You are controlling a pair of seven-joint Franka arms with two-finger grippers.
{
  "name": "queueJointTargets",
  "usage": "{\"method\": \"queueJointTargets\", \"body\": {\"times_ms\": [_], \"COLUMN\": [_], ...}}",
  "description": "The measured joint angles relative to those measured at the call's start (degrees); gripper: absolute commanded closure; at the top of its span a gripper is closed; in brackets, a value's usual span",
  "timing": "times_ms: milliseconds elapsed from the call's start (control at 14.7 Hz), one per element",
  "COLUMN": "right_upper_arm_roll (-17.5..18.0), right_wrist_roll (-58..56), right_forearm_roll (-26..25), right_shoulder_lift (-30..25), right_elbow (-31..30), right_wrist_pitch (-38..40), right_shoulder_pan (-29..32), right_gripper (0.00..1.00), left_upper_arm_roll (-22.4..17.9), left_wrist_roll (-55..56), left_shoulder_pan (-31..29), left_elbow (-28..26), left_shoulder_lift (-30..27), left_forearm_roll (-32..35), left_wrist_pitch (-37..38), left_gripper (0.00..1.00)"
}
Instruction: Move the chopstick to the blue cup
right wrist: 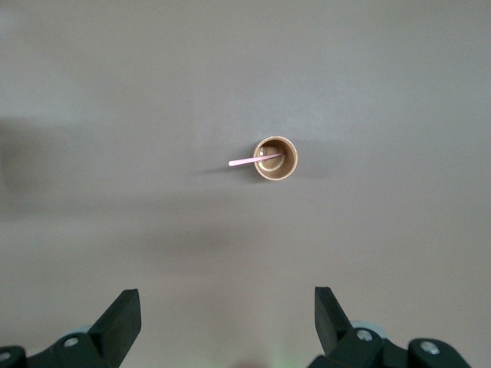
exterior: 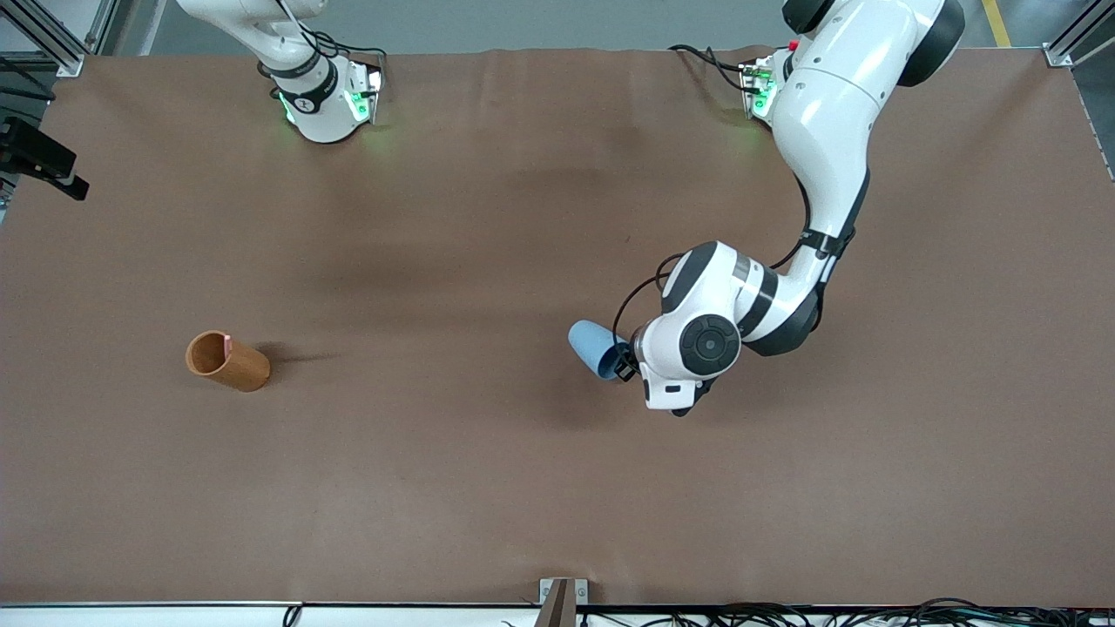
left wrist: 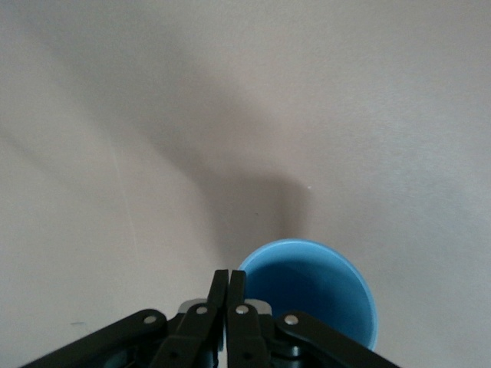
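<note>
A pale pink chopstick [right wrist: 255, 160] stands in the wooden cup [exterior: 228, 360] toward the right arm's end of the bench [exterior: 453, 488]. The right end effector [right wrist: 228, 322] waits, gaping. The left end effector [left wrist: 229, 295] pinches the blue cup [left wrist: 322, 287] rim.

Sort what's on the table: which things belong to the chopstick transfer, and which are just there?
Job:
chopstick, leaning in the wooden cup
blue cup, left gripper shut on its rim
right gripper, open high over the wooden cup
wooden cup, holding the chopstick

Just there:
nothing
</note>
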State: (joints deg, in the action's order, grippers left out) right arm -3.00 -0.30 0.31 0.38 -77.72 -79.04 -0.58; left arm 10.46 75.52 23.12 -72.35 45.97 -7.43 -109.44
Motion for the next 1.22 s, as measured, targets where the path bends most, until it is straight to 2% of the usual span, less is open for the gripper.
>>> {"method": "queueJointTargets", "body": {"times_ms": [136,272,408,680,816,951,1087,1223], "right_upper_arm_roll": [0.1,0.2,0.3,0.4,0.4,0.4,0.4,0.4], "right_wrist_roll": [0.0,0.0,0.0,0.0,0.0,0.0,0.0,0.0], "right_forearm_roll": [0.0,0.0,0.0,0.0,0.0,0.0,0.0,0.0], "right_shoulder_lift": [0.1,0.2,0.5,1.2,1.4,1.6,1.7,1.8], "right_elbow": [0.0,0.0,0.0,0.0,0.0,0.0,0.0,0.0], "right_wrist_pitch": [-1.5,-3.2,-4.6,-6.1,-6.8,-7.3,-7.4,-7.4], "right_shoulder_pan": [0.0,-0.1,-0.1,-0.3,-0.6,-0.6,-0.6,-0.6], "right_gripper": [0.0,0.0,0.0,0.0,0.0,0.0,0.0,0.0], "left_upper_arm_roll": [0.2,0.8,0.7,0.4,0.3,-0.2,-1.6,-3.0], "left_wrist_roll": [-0.2,-0.6,-2.8,-6.9,-8.0,-7.8,-5.6,1.7], "left_shoulder_pan": [0.1,0.0,-0.3,-4.9,-8.3,-11.3,-13.9,-14.7], "left_elbow": [0.1,0.2,0.2,-2.8,-6.6,-12.6,-21.1,-29.5], "left_shoulder_lift": [-1.5,-4.0,-7.2,-12.3,-13.2,-14.3,-17.0,-19.9], "left_forearm_roll": [5.1,14.7,22.1,36.5,43.1,49.2,53.6,59.2], "left_wrist_pitch": [0.2,0.9,4.9,8.2,5.7,-0.5,-8.8,-13.5], "left_gripper": [1.0,1.0,0.99,0.99,0.99,1.0,1.0,0.99]}}
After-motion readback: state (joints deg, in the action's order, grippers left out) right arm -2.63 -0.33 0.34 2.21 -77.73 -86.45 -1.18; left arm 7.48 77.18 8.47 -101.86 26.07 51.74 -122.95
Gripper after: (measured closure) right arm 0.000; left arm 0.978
